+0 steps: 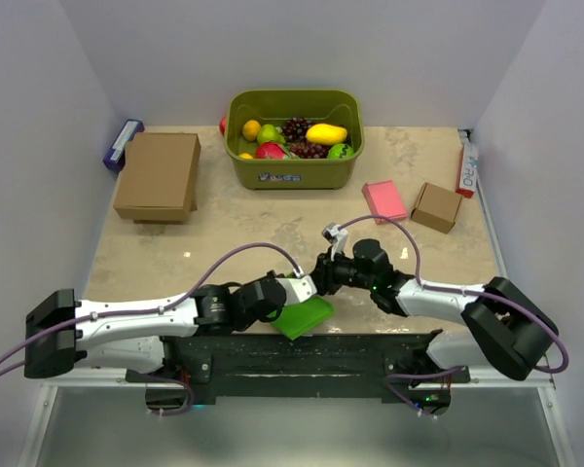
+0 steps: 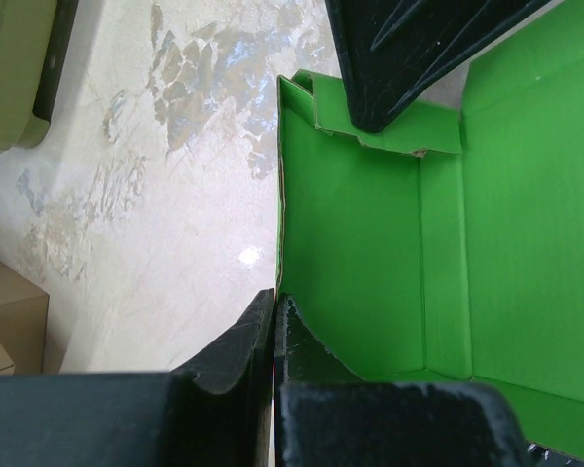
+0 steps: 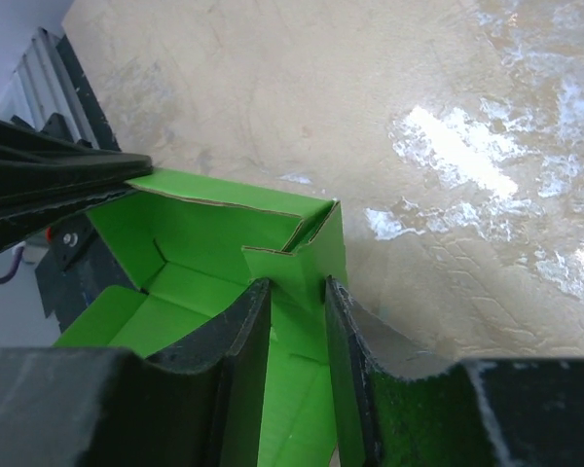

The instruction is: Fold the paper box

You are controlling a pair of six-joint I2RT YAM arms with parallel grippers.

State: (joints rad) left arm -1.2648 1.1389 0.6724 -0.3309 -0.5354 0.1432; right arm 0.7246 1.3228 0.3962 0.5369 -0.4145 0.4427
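Left hand [image 2: 274, 311] pinches the thin, creased paper box [image 2: 370, 243].

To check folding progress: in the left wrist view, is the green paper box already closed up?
No, the paper box stands open, its green inner floor and walls plainly showing.

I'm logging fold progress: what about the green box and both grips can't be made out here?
Top external: most of the paper box is hidden under both arms; only a broad green panel and some green bits show.
Left wrist: the left gripper is shut on a wall; the box's far side is cut off by the frame's right edge.
Right wrist: the right gripper straddles a wall; whether its jaws pinch is unclear.
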